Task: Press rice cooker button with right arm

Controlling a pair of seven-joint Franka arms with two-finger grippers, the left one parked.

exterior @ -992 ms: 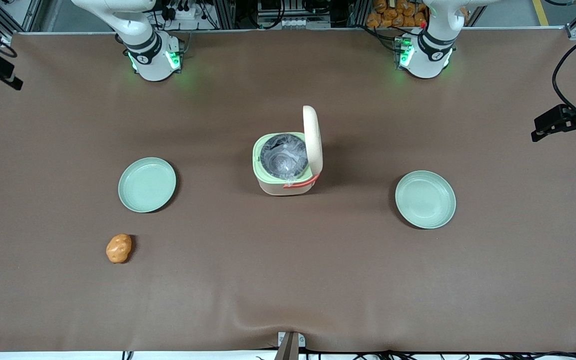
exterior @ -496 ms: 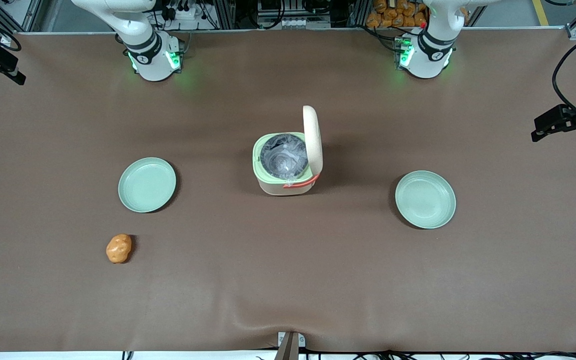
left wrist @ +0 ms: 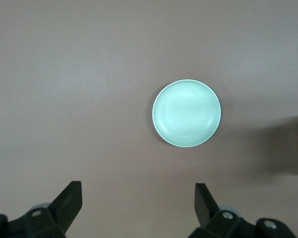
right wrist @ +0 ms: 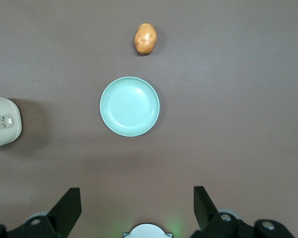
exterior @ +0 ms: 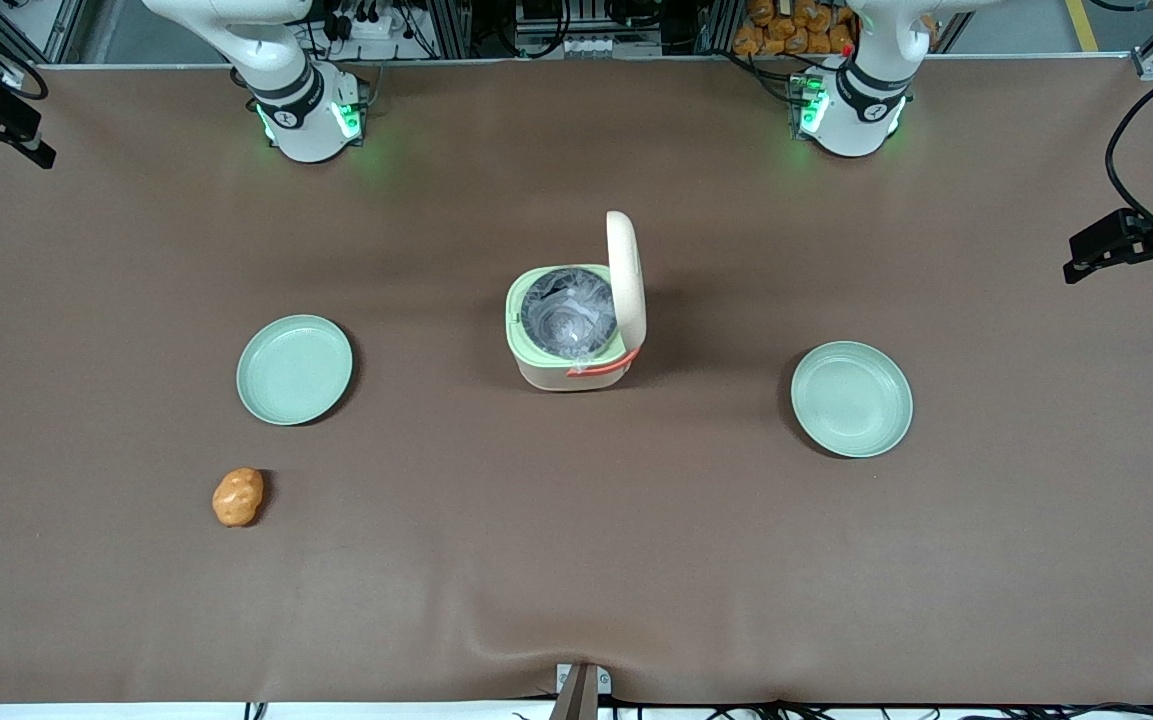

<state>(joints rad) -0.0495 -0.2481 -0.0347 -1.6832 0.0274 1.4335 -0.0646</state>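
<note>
One thing to line up: the rice cooker sits mid-tabletop with its lid up, well apart from your right gripper. The fingers are spread wide over the plate, so you swing toward the parked arm's end to reach it.

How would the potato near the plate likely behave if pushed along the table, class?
The potato looks lumpy and oval, so it would probably wobble or roll unevenly rather than slide straight. It lies bare on the table, nothing bracing it. The right arm's tool hangs open above the plate, touching nothing.
</note>
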